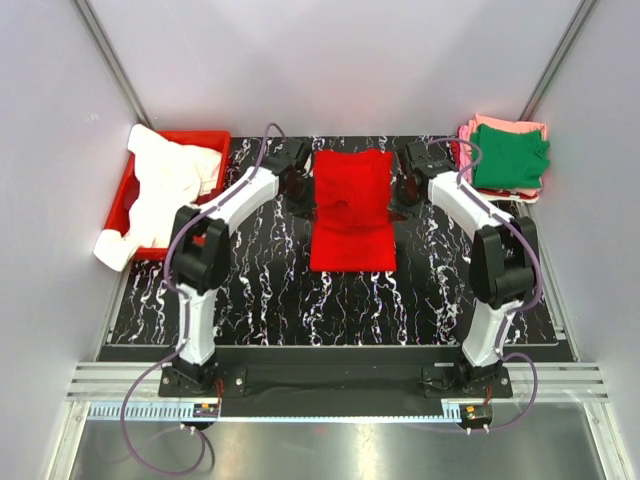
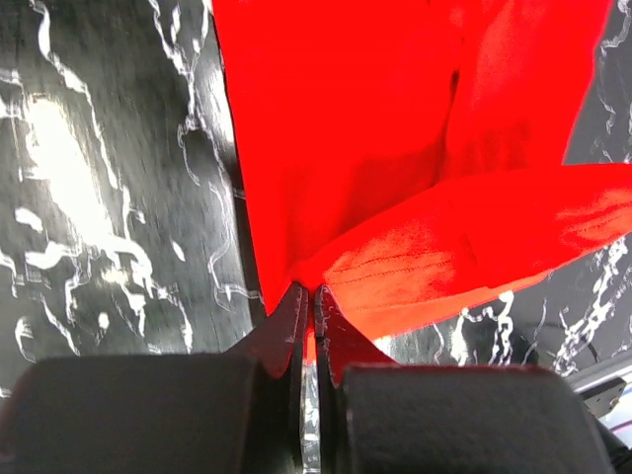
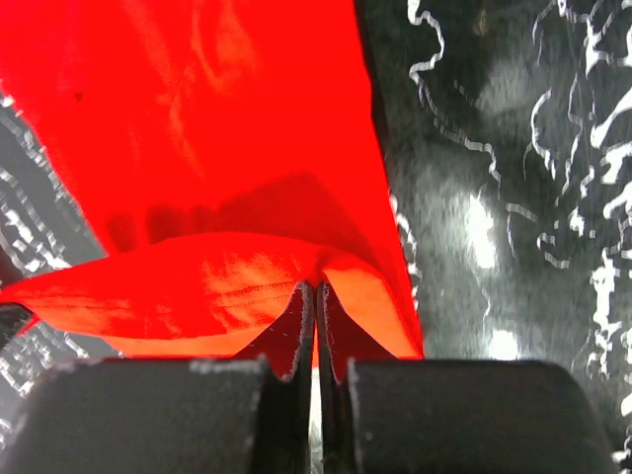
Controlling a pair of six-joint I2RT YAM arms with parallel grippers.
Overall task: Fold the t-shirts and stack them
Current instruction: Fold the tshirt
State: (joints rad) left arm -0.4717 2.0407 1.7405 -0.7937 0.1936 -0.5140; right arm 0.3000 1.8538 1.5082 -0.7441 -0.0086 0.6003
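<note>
Firmly closed, the left gripper (image 2: 314, 296) and right gripper (image 3: 316, 291) each pinch an edge fold of the soft red t-shirt (image 1: 352, 210), lying centred on the black marbled table (image 1: 270, 290). A rumpled white t-shirt (image 1: 165, 185) spills over the rigid red bin (image 1: 205, 137); a green t-shirt (image 1: 510, 160) tops the pink stack (image 1: 490, 125).

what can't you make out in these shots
Top view: stack count under the green t-shirt; it covers all but pink edges.
Top view: red bin contents, covered by the white t-shirt.
Wrist views: red t-shirt cut off by frame edges; left gripper, right gripper hide the pinched edge.
</note>
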